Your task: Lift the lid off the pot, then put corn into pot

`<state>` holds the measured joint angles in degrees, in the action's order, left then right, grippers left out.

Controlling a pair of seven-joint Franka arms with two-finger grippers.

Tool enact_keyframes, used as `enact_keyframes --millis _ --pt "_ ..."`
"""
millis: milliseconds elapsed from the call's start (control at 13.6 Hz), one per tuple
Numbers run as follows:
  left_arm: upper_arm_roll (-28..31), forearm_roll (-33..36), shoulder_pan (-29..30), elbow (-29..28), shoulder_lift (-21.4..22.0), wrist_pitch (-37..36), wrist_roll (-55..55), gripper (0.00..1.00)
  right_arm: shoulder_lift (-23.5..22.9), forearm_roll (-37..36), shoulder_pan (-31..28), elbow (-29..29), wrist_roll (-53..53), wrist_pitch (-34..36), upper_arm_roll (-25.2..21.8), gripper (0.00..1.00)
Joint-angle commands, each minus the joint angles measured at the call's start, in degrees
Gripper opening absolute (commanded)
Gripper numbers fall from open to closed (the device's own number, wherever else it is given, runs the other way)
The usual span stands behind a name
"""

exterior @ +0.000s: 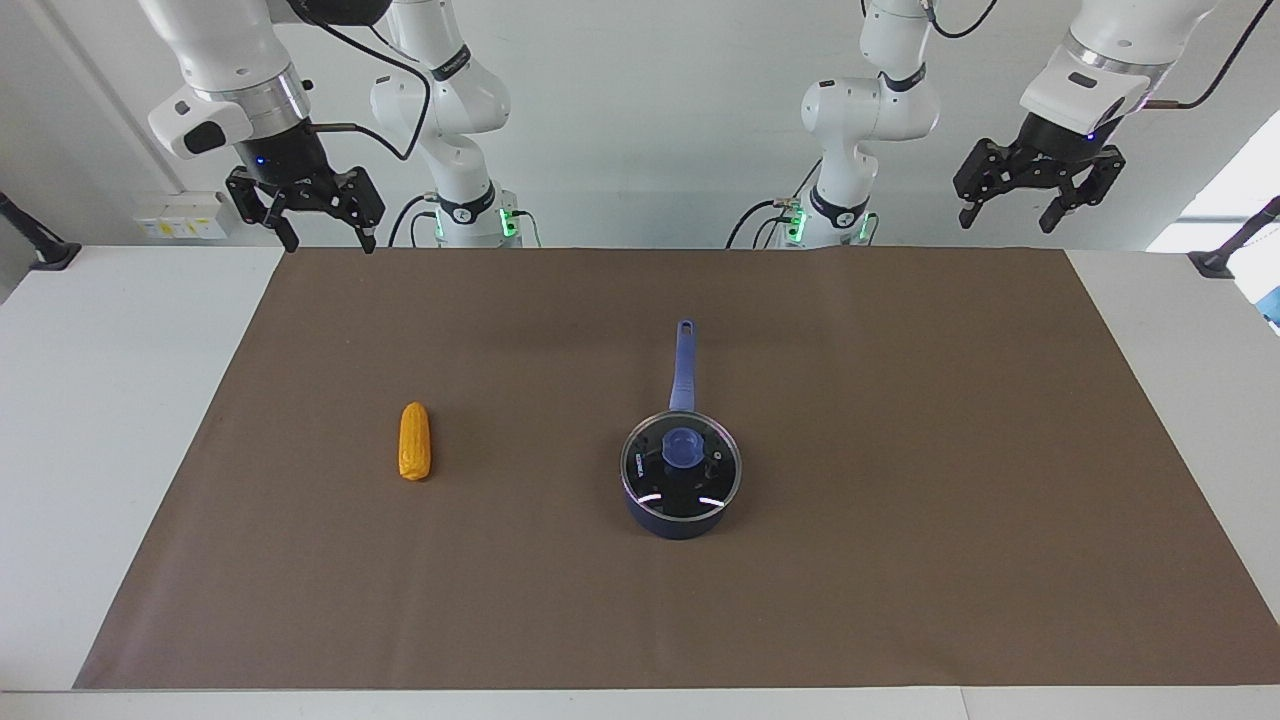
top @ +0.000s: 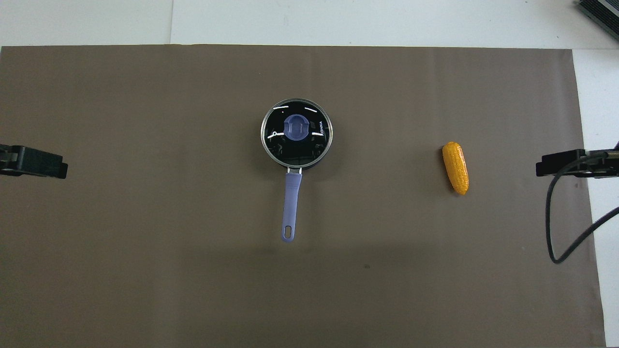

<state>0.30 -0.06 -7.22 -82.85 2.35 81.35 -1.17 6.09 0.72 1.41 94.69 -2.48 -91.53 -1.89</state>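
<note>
I am a pair of white robot arms at a bench covered by a brown mat, and both arms wait raised at the robots' edge of it. My left gripper (exterior: 1040,195) hangs in the air over the left arm's end of the mat, its two black fingers spread open and holding nothing. My right gripper (exterior: 305,205) hangs the same way over the right arm's end, also open and empty. The small dark navy saucepan (exterior: 681,520) stands near the middle of the mat, somewhat toward the left arm's end, with its long blue handle pointing straight toward the robots. The round clear glass lid with a metal rim (exterior: 681,468) sits flat on the pot, its blue knob at the centre facing up. The small orange-yellow corn cob (exterior: 414,441) lies on the mat well apart from the pot, toward the right arm's end, its long axis running roughly toward and away from the robots. I judge the left arm better placed for the lid's knob, and the right arm nearer the corn. Nothing has been lifted yet.
</note>
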Motion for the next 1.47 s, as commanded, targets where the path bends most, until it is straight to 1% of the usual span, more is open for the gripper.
enact_keyframes --millis 0,588,808,955,1395 --pt "0.4 0.1 -0.6 0.1 0.5 -0.3 0.1 1.0 1.9 0.7 -0.1 2.2 0.7 0.5 0.0 1.0" --pt "0.3 0.0 -0.6 0.1 0.6 -1.0 0.4 1.0 1.6 0.7 -0.3 1.6 1.4 0.5 0.0 1.0" --pt "0.2 0.0 -0.8 0.1 0.5 0.6 0.5 1.0 1.6 0.7 -0.3 1.6 1.5 1.0 0.0 1.0" --pt "-0.4 -0.5 -0.8 0.1 0.3 3.2 0.5 1.0 1.6 0.7 -0.5 1.6 1.5 0.8 0.0 1.0" --pt "-1.1 -0.8 -2.2 -0.4 -0.7 6.1 0.4 1.0 1.8 0.7 -0.7 2.0 1.5 0.7 0.0 1.0"
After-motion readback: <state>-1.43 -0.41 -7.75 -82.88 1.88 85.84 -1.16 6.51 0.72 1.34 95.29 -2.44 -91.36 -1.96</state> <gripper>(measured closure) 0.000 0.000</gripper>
